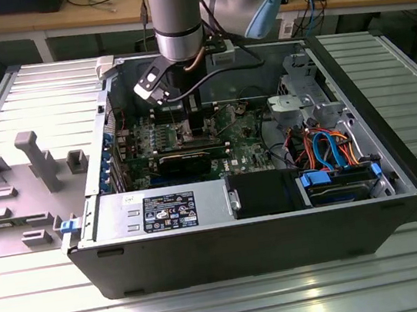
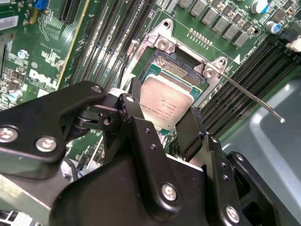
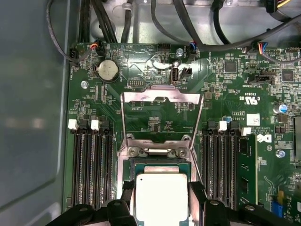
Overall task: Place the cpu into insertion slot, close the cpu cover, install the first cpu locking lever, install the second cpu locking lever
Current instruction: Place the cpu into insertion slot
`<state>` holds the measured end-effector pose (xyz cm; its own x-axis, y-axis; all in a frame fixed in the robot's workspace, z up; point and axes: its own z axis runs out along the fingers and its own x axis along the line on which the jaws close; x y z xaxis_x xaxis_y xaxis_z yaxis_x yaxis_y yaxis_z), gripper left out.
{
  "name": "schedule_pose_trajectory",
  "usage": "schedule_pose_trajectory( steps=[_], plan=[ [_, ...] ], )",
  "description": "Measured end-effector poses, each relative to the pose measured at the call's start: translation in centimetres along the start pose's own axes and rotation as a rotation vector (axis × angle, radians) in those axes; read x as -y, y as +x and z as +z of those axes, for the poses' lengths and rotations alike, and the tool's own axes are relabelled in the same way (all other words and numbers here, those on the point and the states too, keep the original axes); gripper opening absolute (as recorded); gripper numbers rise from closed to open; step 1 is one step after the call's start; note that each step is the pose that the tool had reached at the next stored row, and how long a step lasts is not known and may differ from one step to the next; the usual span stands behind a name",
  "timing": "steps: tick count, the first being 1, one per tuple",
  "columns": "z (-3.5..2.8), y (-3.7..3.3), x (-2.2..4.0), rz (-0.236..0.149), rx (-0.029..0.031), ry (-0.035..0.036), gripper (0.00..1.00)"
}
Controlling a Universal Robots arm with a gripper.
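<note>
Closest in, the gripper [image 2: 163, 115] has its two black fingers [image 2: 136, 108] closed part way onto opposite edges of the cpu [image 3: 161, 193], holding the silver-grey chip flat with its top bare. Directly under the chip sits the insertion slot [image 2: 176, 70], its dark bed and rows of contacts showing past the chip's far edge in both wrist views. I cannot tell whether the chip already rests in the bed or hangs just above it. This looks like the placing step, and I judge it goes well only if the chip stays level and square to the silvery rim and is lowered straight without sliding, because any sideways drag would risk the fine contacts. The grip should be no tighter than is needed to carry it. Beyond the slot the cpu cover [image 3: 160, 93] stands swung open, clear of the chip's path, and a thin locking lever [image 2: 254, 99] juts free to one side. Farther out lie the black memory slots [image 3: 89, 165] on the green board [image 3: 155, 117], inside the open computer case [image 1: 245, 252].
</note>
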<state>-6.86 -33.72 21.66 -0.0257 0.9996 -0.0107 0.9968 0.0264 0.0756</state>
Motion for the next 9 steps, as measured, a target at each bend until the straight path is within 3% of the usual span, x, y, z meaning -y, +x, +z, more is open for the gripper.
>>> schedule_pose_trajectory(
  steps=[1, 4, 9],
  plan=[
    [0.11, 0.0, 0.01, 0.001, 0.001, 0.0001, 0.54],
    [0.46, 0.0, 0.04, 0.003, 0.012, 0.0004, 0.54],
    [0.88, 0.05, 0.17, 0.018, 0.0138, 0.0006, 0.54]
  ],
)
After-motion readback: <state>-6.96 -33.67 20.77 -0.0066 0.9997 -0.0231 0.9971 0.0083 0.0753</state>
